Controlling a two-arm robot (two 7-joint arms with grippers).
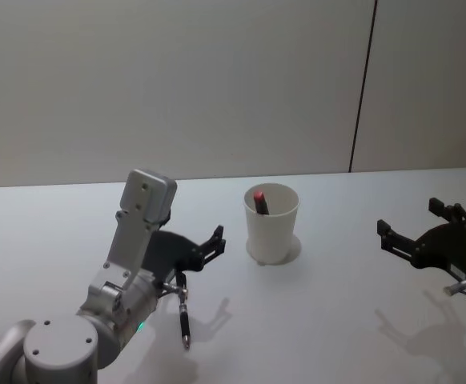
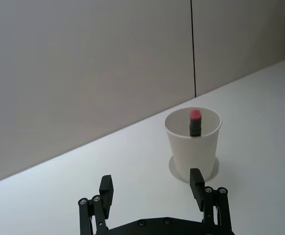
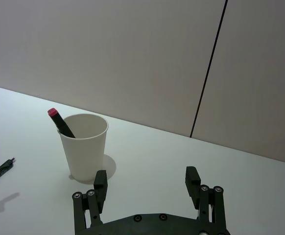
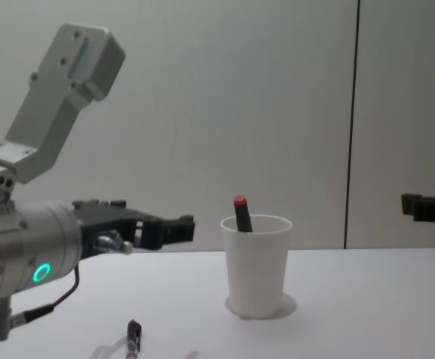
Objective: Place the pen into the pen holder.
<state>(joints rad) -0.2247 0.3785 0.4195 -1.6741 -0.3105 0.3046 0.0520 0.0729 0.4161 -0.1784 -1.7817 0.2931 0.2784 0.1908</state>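
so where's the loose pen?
In the head view the pen lies on the table, robot's left side, below the open left gripper, nearer the robot than the pen holder.

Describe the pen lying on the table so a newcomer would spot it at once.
Start at the white table and find the paper cup near its middle. To the cup's left, near the left end effector, a dark pen lies flat on the surface; the other, red-capped pen stands inside the cup.

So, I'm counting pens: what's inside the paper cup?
One dark red-tipped pen leans inside the pen holder; the wall hides its lower part and the bottom.
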